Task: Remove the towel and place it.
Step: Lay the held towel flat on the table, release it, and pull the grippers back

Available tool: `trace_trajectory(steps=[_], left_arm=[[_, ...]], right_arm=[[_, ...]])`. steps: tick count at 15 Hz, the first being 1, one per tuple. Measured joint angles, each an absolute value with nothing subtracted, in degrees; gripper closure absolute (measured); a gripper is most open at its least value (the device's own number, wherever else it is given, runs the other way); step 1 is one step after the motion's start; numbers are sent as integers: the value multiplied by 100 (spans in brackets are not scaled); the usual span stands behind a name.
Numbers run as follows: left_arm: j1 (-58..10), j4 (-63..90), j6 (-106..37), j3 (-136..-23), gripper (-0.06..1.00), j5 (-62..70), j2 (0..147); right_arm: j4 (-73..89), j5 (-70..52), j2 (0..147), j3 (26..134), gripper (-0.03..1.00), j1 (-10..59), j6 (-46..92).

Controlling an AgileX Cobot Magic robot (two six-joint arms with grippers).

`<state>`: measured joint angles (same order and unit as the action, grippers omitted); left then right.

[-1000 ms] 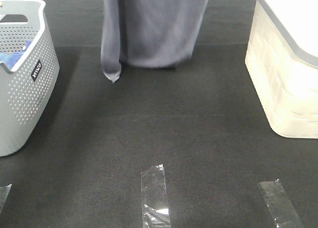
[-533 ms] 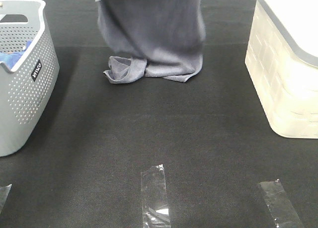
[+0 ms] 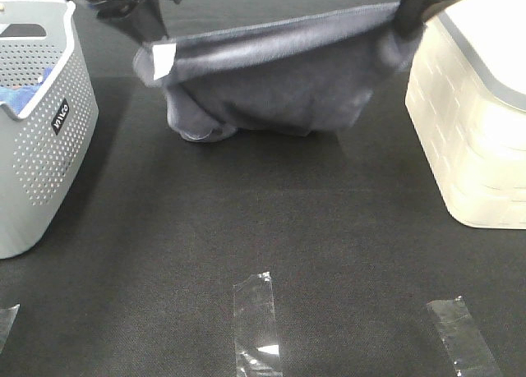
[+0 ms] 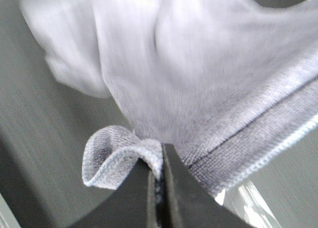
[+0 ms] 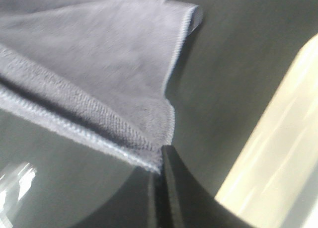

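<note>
Hands first: left hand point(image 3: 153, 30) and right hand point(image 3: 408, 17) are each pinched shut on a top corner of the towel point(image 3: 279, 85), both at the far side of the counter point(image 3: 246, 221).

Far left: grey perforated basket point(image 3: 41, 139) stands on the counter, a blue cloth point(image 3: 20, 94) showing inside. Black label point(image 3: 61, 117) on its side, lettering too small to read. Basket and towel are apart.

Left hand, seen from its wrist point(image 4: 160, 161): dark fingers closed tight with a curl of towel point(image 4: 198, 89) corner folded over between them, the stitched hem running off to one side. A white tag point(image 3: 164, 59) hangs at this corner.

Middle: the grey-lavender towel is stretched broadside between the two hands, its top hem taut and a little higher toward the right. Body hangs as a sagging sheet; the lower part touches the counter and bunches into a small roll under the left corner. Blurred in both wrist views.

Nearer the front edge: strips of clear tape point(image 3: 256, 324) stuck to the black counter, one near centre, one right, one at the left edge.

Right hand, from its wrist point(image 5: 161, 156): fingers closed on the towel point(image 5: 89, 64) corner right at the hem.

Far right: cream bin point(image 3: 468, 147) with a grey lid point(image 3: 472, 44), just beside the right hand. Whether the towel touches the bin, I cannot tell.
</note>
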<state>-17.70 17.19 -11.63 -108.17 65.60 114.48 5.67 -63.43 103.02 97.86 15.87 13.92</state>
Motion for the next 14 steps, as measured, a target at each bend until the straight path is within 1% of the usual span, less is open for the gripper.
trace_trajectory(steps=[3, 4, 5, 6, 8, 10, 14], left_arm=[[-1770, 1650, -773, -10766, 94, 6830, 11379], [-1776, 1587, -688, -10588, 94, 6841, 11276], [-1874, 1547, -647, -10159, 94, 6847, 10995], [-1931, 1547, -630, -9964, 94, 6847, 10892], [-2194, 1536, -607, -9156, 94, 6853, 10491], [-2607, 1518, -458, -8176, 94, 6858, 10141], [-3352, 1541, -235, -7047, 94, 6847, 9884]], right_arm=[[951, -6910, 10244, 9786, 97, 1587, 1312], [1060, -6916, 10210, 9712, 97, 1587, 1301], [1157, -6921, 10124, 9500, 97, 1587, 1272], [1197, -6927, 10010, 9225, 97, 1587, 1266], [1312, -6939, 9694, 8531, 97, 1587, 1266], [1518, -6939, 9225, 7649, 97, 1587, 1266], [1862, -6950, 8445, 6314, 97, 1587, 1266]])
